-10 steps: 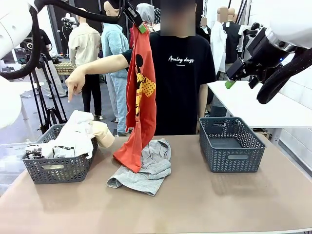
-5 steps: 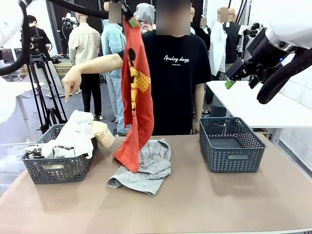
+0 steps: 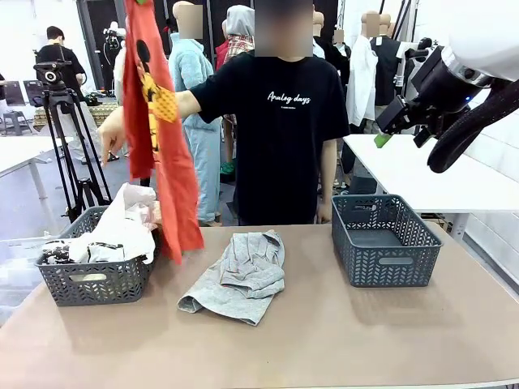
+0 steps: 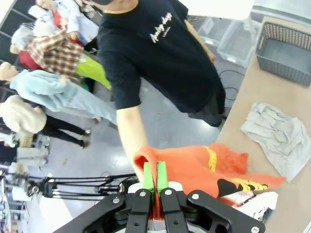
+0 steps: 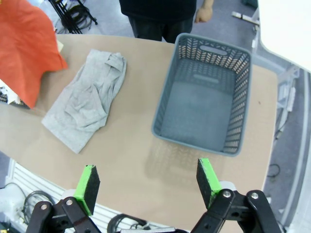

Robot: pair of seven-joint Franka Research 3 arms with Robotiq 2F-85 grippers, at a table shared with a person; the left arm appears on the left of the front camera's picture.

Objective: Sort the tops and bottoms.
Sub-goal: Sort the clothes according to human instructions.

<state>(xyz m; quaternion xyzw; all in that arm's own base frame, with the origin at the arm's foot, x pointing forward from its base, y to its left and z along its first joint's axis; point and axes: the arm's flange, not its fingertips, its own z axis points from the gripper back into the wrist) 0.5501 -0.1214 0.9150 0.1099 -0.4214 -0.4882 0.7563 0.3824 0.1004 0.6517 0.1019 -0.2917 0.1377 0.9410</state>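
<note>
- Your left gripper (image 4: 154, 177) is clamped shut on an edge of the orange-red top (image 3: 158, 162).
- The top has swung from centre to approx 10 o'clock in front view; its hem is now by the left basket (image 3: 93, 285), prob. touching, hard to tell.
- Person's hand (image 3: 111, 134) points down there, so the drop looks close.
- Right gripper (image 5: 148, 182): jaws wide, holding nothing, over the right basket (image 3: 385, 267) at 3 o'clock.
- Grey garment (image 3: 243, 279) at 6 o'clock hasn't moved.

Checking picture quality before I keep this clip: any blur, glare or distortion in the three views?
Front view: even light, soft shadow under the empty basket, orange-red top sharp. Left wrist view: strong wide-angle tilt, left gripper in focus. Right wrist view: white table blown out, right gripper crisp.
</note>
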